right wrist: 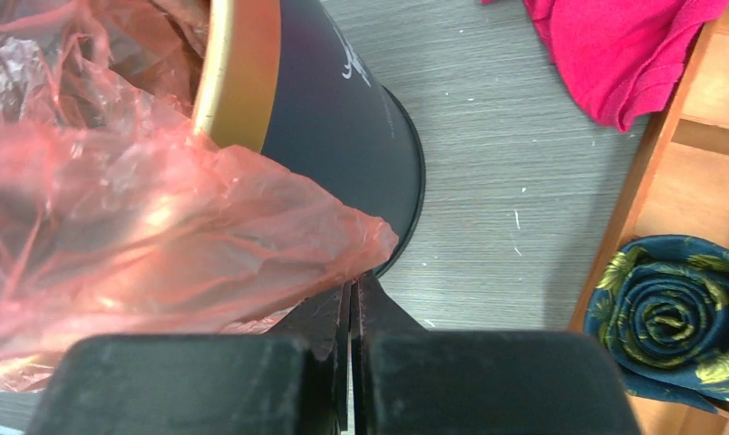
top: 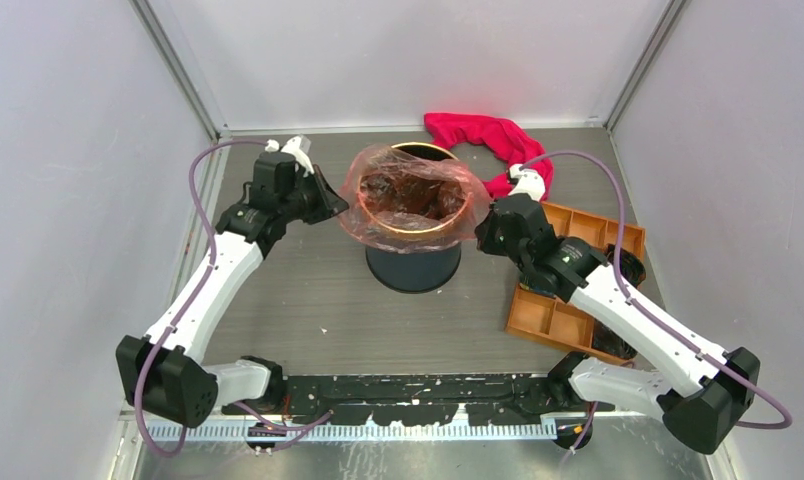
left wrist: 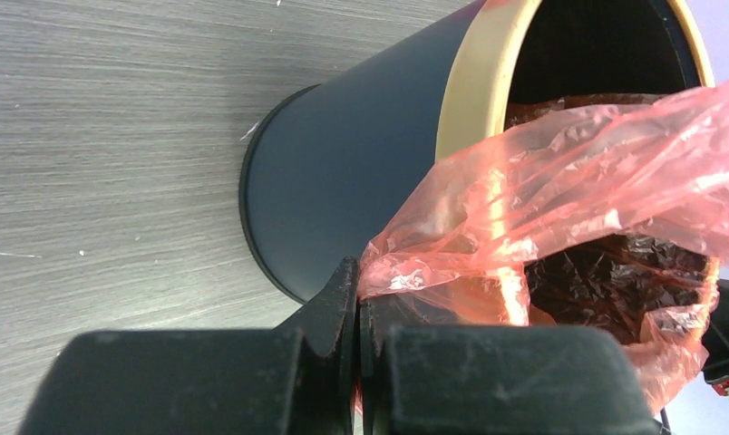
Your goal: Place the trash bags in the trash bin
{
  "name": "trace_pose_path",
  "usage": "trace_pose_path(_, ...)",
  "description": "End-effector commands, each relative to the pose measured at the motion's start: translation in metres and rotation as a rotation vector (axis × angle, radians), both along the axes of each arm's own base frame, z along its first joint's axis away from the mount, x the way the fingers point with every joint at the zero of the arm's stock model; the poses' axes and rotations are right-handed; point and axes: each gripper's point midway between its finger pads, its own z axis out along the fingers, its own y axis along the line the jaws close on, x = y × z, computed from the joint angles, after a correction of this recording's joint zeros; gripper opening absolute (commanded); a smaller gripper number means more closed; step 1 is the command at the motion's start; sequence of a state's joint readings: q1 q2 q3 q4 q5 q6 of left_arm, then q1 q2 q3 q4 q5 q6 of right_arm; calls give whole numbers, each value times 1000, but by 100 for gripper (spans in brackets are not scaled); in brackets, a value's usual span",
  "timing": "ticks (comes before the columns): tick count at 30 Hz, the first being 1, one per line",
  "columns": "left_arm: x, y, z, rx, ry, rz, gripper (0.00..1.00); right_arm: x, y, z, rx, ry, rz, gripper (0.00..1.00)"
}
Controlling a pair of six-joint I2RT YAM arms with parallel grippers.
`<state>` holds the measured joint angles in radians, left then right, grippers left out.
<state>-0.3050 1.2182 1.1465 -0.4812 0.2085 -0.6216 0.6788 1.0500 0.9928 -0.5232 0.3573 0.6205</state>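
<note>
The navy trash bin (top: 413,265) with a gold rim (top: 418,228) stands mid-table. The red-pink translucent trash bag (top: 410,192) is spread over its mouth, its middle sagging inside. My left gripper (top: 330,203) is shut on the bag's left edge beside the rim; in the left wrist view the film (left wrist: 560,172) runs from between the fingers (left wrist: 358,290) across the bin (left wrist: 343,172). My right gripper (top: 483,232) is shut on the bag's right edge; in the right wrist view the film (right wrist: 143,236) leaves the closed fingers (right wrist: 353,294) next to the bin wall (right wrist: 334,118).
A magenta cloth (top: 488,140) lies behind the bin at the back right, also showing in the right wrist view (right wrist: 624,50). An orange compartment tray (top: 558,315) sits under the right arm, holding a rolled dark blue patterned fabric (right wrist: 674,317).
</note>
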Motion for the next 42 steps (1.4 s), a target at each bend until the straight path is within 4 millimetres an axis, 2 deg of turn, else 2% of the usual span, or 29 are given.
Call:
trace_pose_path(1, 22, -3, 27, -27, -85, 16, 0, 10, -6, 25, -28, -55, -27, 4)
trace_pose_path(4, 29, -8, 36, -42, -105, 4, 1, 8, -1, 34, -21, -68, 19, 20)
trace_pose_path(7, 31, -8, 41, -36, -113, -1, 1, 1, 2, 45, -22, -93, 77, 46)
trace_pose_path(9, 32, -8, 44, -34, -122, -3, 2, -3, 2, 52, -33, -109, 115, 58)
trace_pose_path(12, 32, -9, 45, -33, -126, -6, 9, -8, 1, 58, -64, -123, 162, 70)
trace_pose_path(19, 31, -8, 52, -20, -143, -17, 38, -10, -6, 80, -78, -173, 162, 87)
trace_pose_path(21, 31, -7, 57, -11, -159, -22, 45, -6, -11, 89, -80, -189, 124, 89)
trace_pose_path(29, 31, -12, 91, 11, -284, -101, 55, 13, -17, 112, -58, -207, 74, 87)
trace_pose_path(36, 30, -13, 89, 52, -309, -144, 59, 38, -21, 118, -30, -193, 71, 81)
trace_pose_path(42, 42, -23, 104, 60, -389, -202, 61, 55, -19, 121, -13, -192, 65, 73)
